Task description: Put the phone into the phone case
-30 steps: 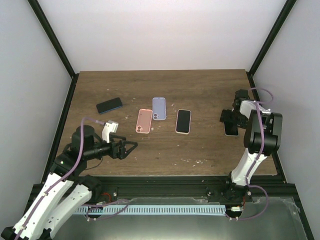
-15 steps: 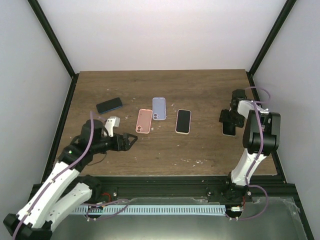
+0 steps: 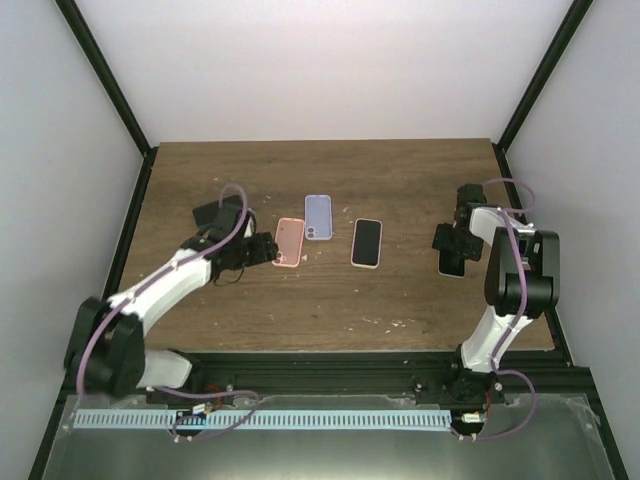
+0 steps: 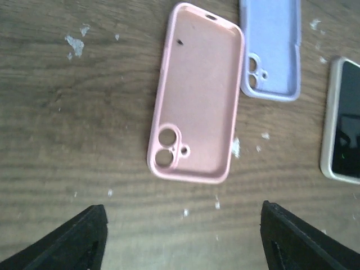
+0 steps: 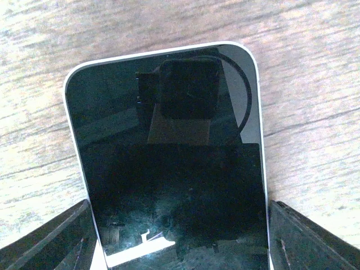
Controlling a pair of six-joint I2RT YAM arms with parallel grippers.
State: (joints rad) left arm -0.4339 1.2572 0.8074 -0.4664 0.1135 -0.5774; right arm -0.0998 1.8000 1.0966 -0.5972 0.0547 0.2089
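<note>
A pink phone case (image 3: 288,242) lies open side up at mid-table, and also shows in the left wrist view (image 4: 197,93). My left gripper (image 3: 262,250) is open and empty just left of it; in its wrist view (image 4: 183,242) the case lies ahead of the spread fingers (image 4: 84,239). My right gripper (image 3: 450,243) sits at the right side, shut on a white-edged phone (image 3: 452,264) lying screen up on the table. In the right wrist view (image 5: 180,247) the fingers (image 5: 50,244) press both long edges of that phone (image 5: 169,140).
A lilac case (image 3: 318,217) lies just behind the pink one, also seen in the left wrist view (image 4: 273,50). A second white-edged phone (image 3: 367,243) lies right of the cases. A dark blue phone (image 3: 213,211) lies at the back left, partly behind my left arm.
My left arm has reached forward and right from the near-left table edge up to the pink case. My right gripper and its phone have shifted slightly left.
</note>
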